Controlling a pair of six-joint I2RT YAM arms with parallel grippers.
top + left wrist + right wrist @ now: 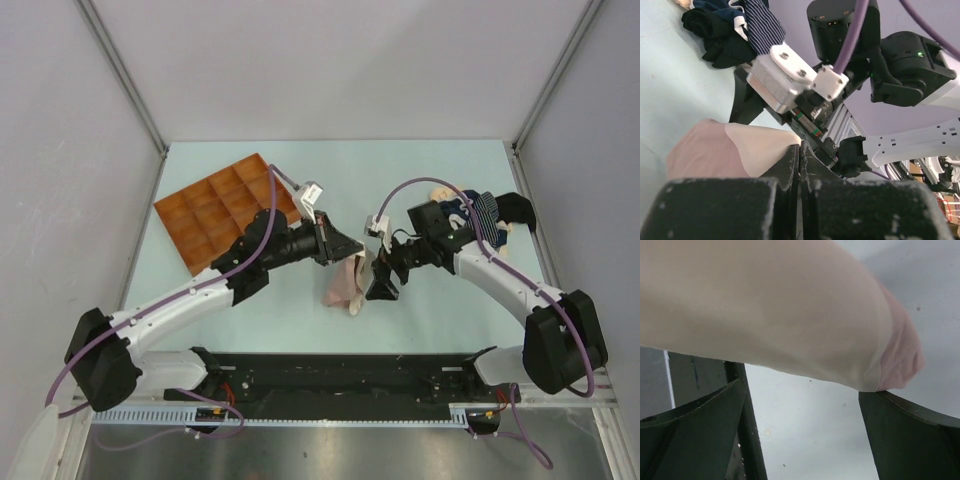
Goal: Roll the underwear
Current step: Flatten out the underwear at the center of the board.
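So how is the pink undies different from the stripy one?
The pink underwear is plain pale pink; the stripy underwear is dark navy with thin white stripes. The pink one is alone mid-table, pinched in the shut left pincer; the stripy one sits in a heap with other garments at the right, touched by no pincer. Both are small soft cloth.

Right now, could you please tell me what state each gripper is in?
Left gripper: closed, pinching the pink-beige underwear.
Right gripper: open, holding nothing, close by that garment.
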